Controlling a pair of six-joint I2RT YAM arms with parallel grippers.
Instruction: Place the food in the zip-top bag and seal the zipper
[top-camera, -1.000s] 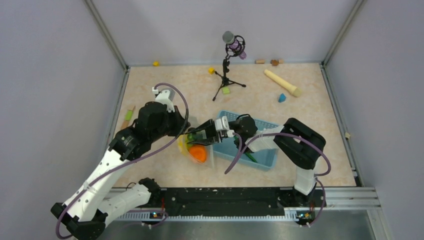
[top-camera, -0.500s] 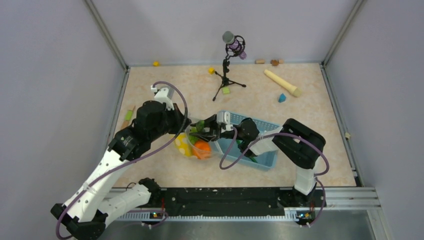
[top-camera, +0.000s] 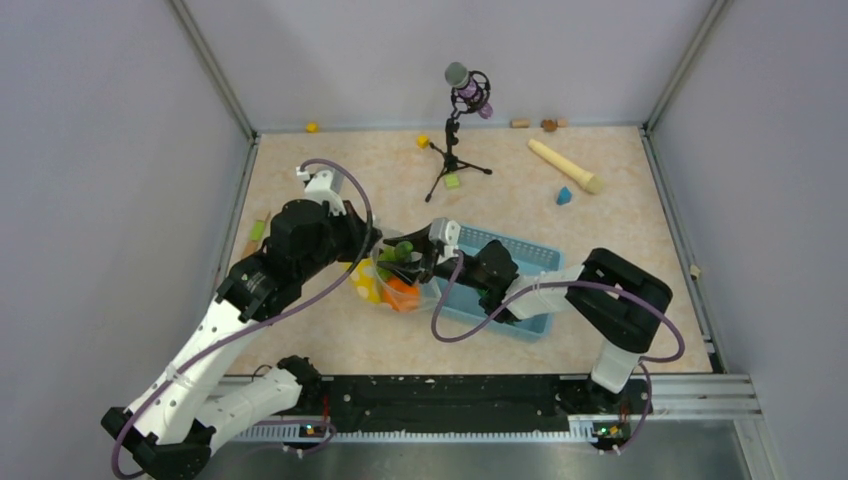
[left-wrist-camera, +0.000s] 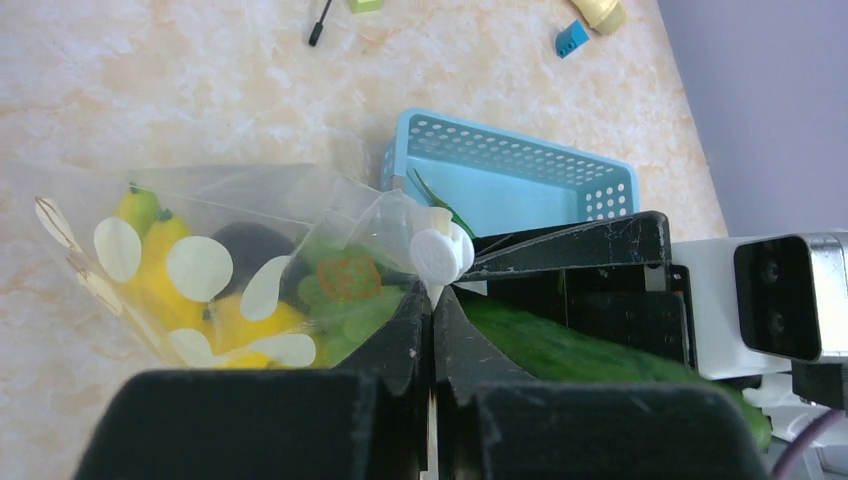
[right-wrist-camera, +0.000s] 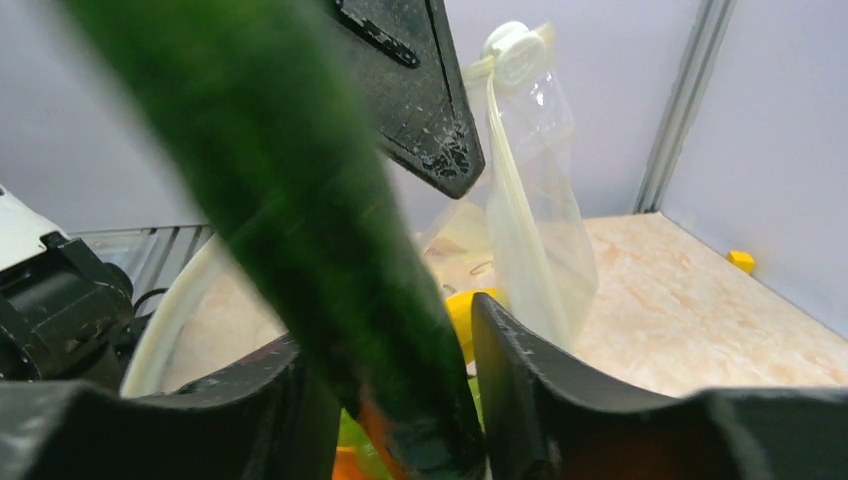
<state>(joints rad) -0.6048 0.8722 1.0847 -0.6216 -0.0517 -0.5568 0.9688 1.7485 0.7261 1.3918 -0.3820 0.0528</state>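
The clear zip-top bag (top-camera: 384, 284) with white dots hangs open just left of the light blue basket (top-camera: 513, 292). It holds the orange (top-camera: 403, 293), yellow fruit (left-wrist-camera: 150, 215), the dark eggplant (left-wrist-camera: 245, 245) and green grapes (left-wrist-camera: 345, 300). My left gripper (left-wrist-camera: 433, 296) is shut on the zipper strip just below its white slider (left-wrist-camera: 441, 255). My right gripper (right-wrist-camera: 390, 332) is partly open around the green cucumber (right-wrist-camera: 300, 200), its tip at the bag's mouth (right-wrist-camera: 530, 230) over the orange. In the top view the right gripper (top-camera: 408, 262) meets the left gripper (top-camera: 376, 250) there.
A microphone on a tripod (top-camera: 455, 130) stands at the back middle. A beige wooden cylinder (top-camera: 565, 165), a blue block (top-camera: 564, 195), a green block (top-camera: 451, 181) and a yellow block (top-camera: 422, 141) lie at the back. Grey walls close in three sides.
My right gripper has moved the cucumber slightly back at the bag's mouth. The left gripper has lifted the bag's edge slightly up and back.
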